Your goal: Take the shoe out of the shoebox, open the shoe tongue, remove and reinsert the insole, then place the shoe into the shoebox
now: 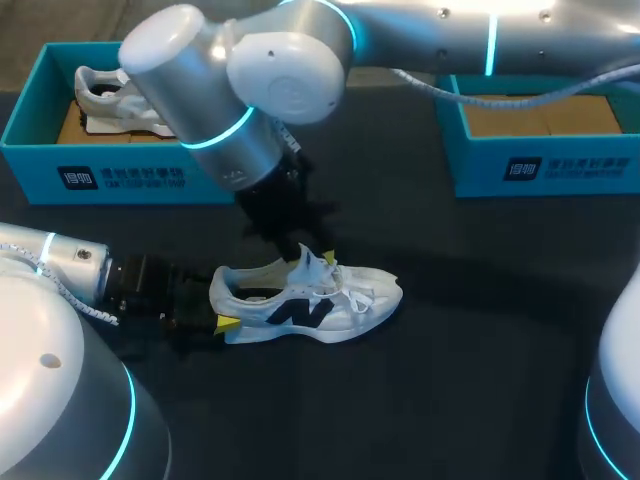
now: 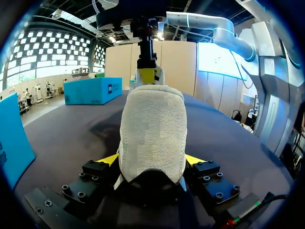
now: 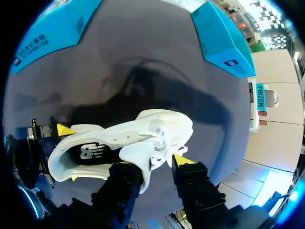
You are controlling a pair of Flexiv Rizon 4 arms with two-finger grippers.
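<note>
Right now I am holding the white shoe (image 1: 310, 300) by its heel with the left gripper (image 2: 150, 162), both yellow tips clamping it from either side. It is standing on its sole on the dark table (image 1: 480, 350), outside the two blue shoeboxes (image 1: 100, 175). My right gripper (image 3: 155, 171) is sitting at the tongue (image 3: 138, 160), and I cannot tell whether it is pinching it or loose.

White shoe (image 1: 312, 300), dark logo; teal shoebox (image 1: 30, 160); black table (image 1: 480, 350)
</note>
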